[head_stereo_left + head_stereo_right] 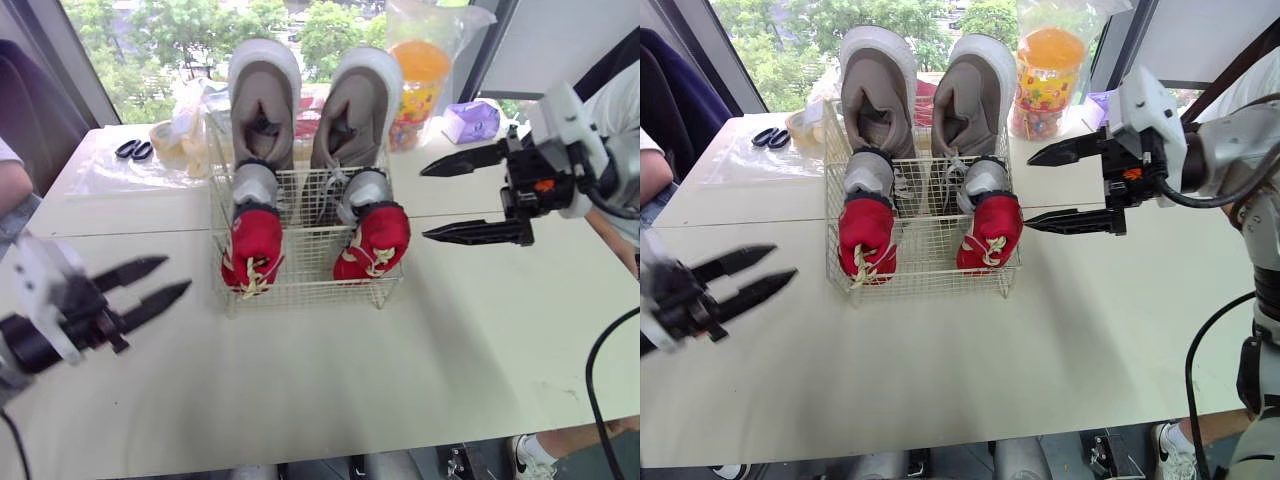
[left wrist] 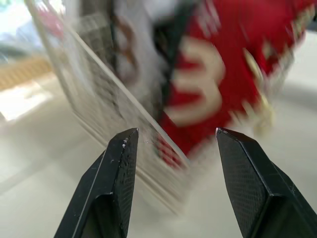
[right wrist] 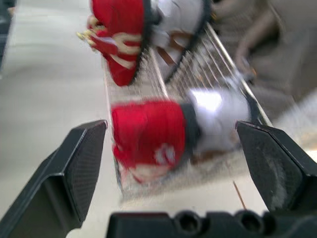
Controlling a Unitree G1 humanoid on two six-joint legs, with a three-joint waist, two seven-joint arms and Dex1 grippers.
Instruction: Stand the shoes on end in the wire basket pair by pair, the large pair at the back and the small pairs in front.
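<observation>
L tool (image 1: 177, 274) open, empty, over table (image 1: 400, 380) left of wire basket (image 1: 300, 292). R tool (image 1: 424, 204) wide open, empty, just right of it. Inside: big beige pair (image 1: 265, 100) at back, small red pair (image 1: 252, 245) in front. Shoes prob. light, uppers soft; grip at stiff sole/heel.

You had bare table (image 1: 400, 370) on three sides of the basket (image 1: 310, 262).
Behind it, bags (image 1: 190, 125), a jar (image 1: 420, 80) and scissors (image 1: 134, 150) crowded the back; shoes (image 1: 262, 100) filled the basket.
</observation>
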